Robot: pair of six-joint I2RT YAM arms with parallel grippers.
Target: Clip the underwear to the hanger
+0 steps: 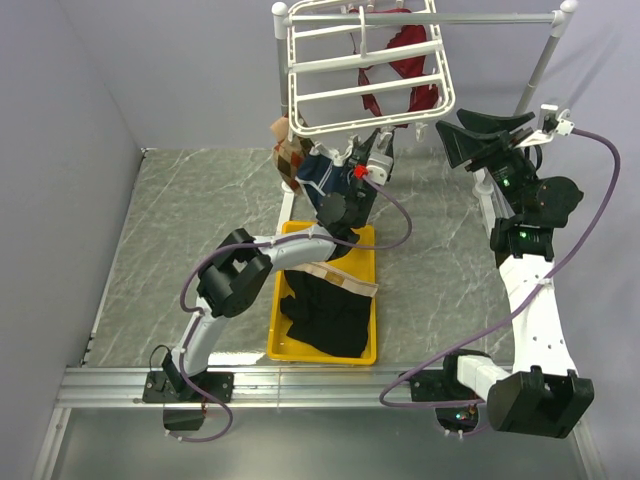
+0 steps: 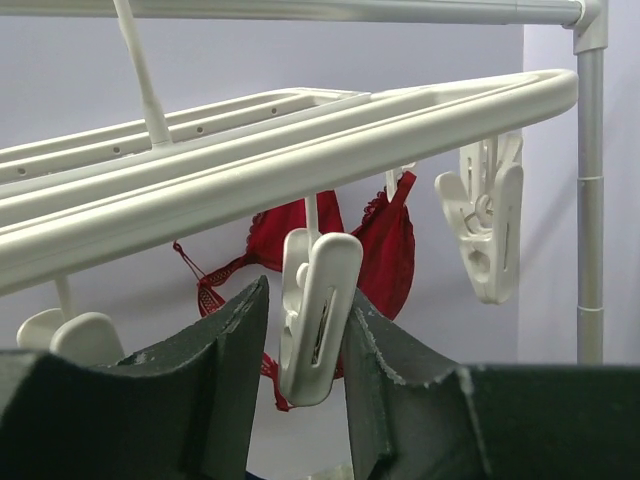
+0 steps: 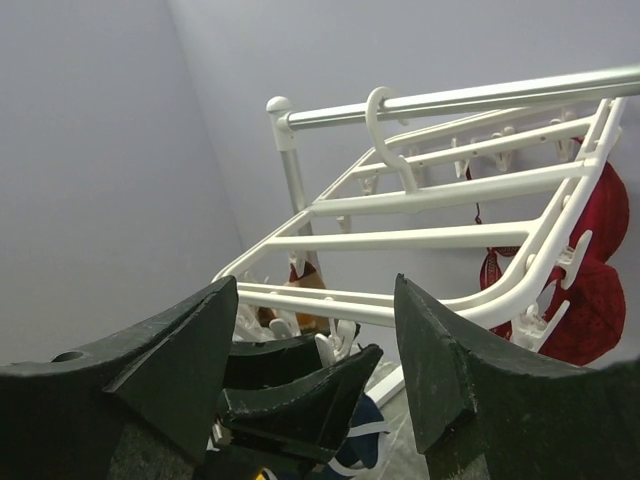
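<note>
The top camera sits above and behind my arm bases, looking down over the table (image 1: 180,220) to the hanger (image 1: 372,117) at the far end. My left wrist camera looks up from very close under the hanger's bars, past my left fingers (image 2: 225,380). My right wrist camera looks up from farther off, over my right fingers (image 3: 170,370). All three views share the hanger and a red garment (image 1: 410,45).

Black underwear (image 1: 330,315), tan waistband, lying crumpled; white barred hanger (image 1: 360,62) up high, clips dangling.
</note>
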